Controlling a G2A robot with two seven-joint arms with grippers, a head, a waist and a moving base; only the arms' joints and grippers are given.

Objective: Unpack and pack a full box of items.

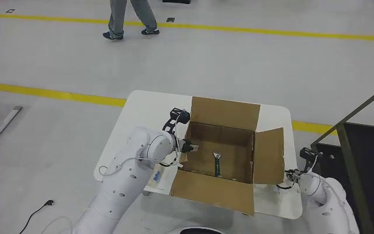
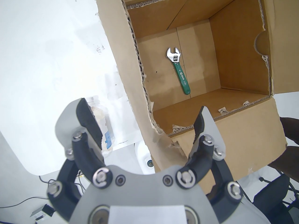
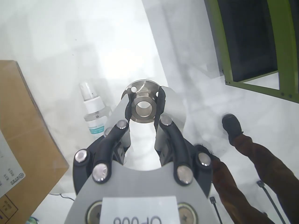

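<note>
An open cardboard box [image 1: 274, 155] stands on the white table [image 1: 140, 114]. On its floor lies a green-handled adjustable wrench [image 1: 217, 164] [image 2: 178, 69]. My left gripper [image 2: 142, 108] [image 1: 184, 145] hangs open at the box's left rim, one finger outside and one over the inside, holding nothing. My right gripper [image 3: 144, 97] is low over the table to the right of the box, shut on a metal flanged fitting [image 3: 143, 108].
A clear spray bottle [image 3: 93, 111] lies on the table beside the right gripper, between it and the box wall [image 3: 23, 129]. A clear packet [image 2: 104, 122] [image 1: 156, 175] lies left of the box. A green-framed cart [image 3: 252, 36] stands past the table's right edge.
</note>
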